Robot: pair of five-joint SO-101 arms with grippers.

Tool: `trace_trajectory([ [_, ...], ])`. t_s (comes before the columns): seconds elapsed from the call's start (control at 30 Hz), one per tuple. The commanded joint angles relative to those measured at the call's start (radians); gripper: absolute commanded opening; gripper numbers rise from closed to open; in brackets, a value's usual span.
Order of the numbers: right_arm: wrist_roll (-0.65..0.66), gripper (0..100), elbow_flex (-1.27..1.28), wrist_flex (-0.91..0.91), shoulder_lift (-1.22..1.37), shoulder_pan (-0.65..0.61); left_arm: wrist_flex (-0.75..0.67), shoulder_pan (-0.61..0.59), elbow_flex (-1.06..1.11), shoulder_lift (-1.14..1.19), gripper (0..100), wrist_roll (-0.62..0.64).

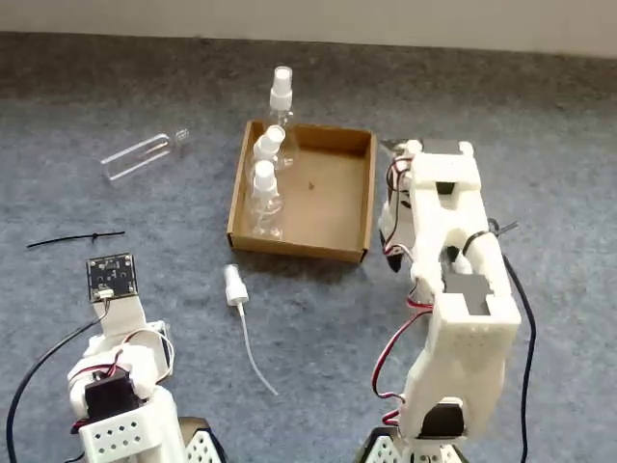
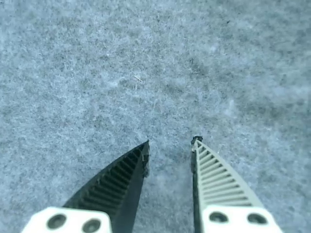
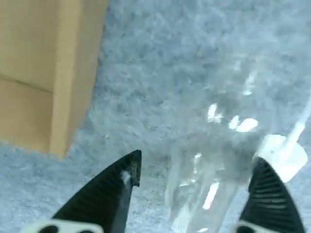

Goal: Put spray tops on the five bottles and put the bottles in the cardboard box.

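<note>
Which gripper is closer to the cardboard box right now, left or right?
Right. The right gripper is right beside the cardboard box, open around a clear bottle. The left gripper is over bare carpet, well off from the box.

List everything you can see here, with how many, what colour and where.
cardboard box: one, brown, mid grey carpet.
capped bottles: three, clear with white tops, in a row along one box wall; the farthest may stand just outside.
bare bottle: one, clear, lying topless, apart from the box.
fifth bottle: one, clear, beside the box; another spray top, white, at its side.
loose spray top: one, white, long tube, before the box.
cable tie: one, black, on the carpet.
left gripper: black and pale, open, over bare carpet.
right gripper: black, open, either side of the fifth bottle.
</note>
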Motion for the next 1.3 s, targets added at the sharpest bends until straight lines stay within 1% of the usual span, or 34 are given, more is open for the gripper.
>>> trace_trajectory([
  [0.0,-0.008,15.8,-0.045,-0.013,-0.004,-0.005,0.005,0.012,0.019,-0.010,14,0.003],
  [0.07,-0.008,12.2,-0.045,-0.015,-0.004,-0.004,0.005,0.013,0.019,-0.010,14,0.003],
  [0.17,-0.009,11.2,-0.045,-0.002,-0.005,0.018,0.005,0.013,0.019,-0.010,14,0.003],
  [0.23,-0.009,11.2,-0.058,0.039,-0.012,0.058,0.005,0.013,0.019,-0.010,14,0.003],
  [0.43,0.000,11.2,-0.289,0.206,-0.165,0.193,0.005,0.013,0.019,-0.010,14,0.003],
  [0.47,0.005,11.2,-0.338,0.211,-0.206,0.209,0.005,0.013,0.019,-0.010,14,0.003],
  [0.53,0.041,11.1,-0.389,0.209,-0.286,0.263,0.005,0.013,0.019,-0.010,14,0.005],
  [0.6,0.086,11.1,-0.378,0.205,-0.321,0.349,0.005,0.012,0.019,-0.010,14,0.005],
  [0.67,0.140,11.1,-0.367,0.185,-0.305,0.429,0.005,0.010,0.019,-0.010,14,0.003],
  [0.8,0.196,11.1,-0.355,0.074,-0.191,0.496,0.005,0.010,0.019,-0.010,14,0.002],
  [0.93,0.232,11.1,-0.358,0.002,-0.050,0.489,0.005,0.010,0.019,-0.010,14,0.003],
  [1.1,0.238,11.1,-0.358,-0.137,0.082,0.394,0.005,0.010,0.019,-0.010,14,0.003],
  [1.27,0.238,11.1,-0.355,-0.150,0.143,0.318,0.005,0.010,0.019,-0.010,14,0.005],
])
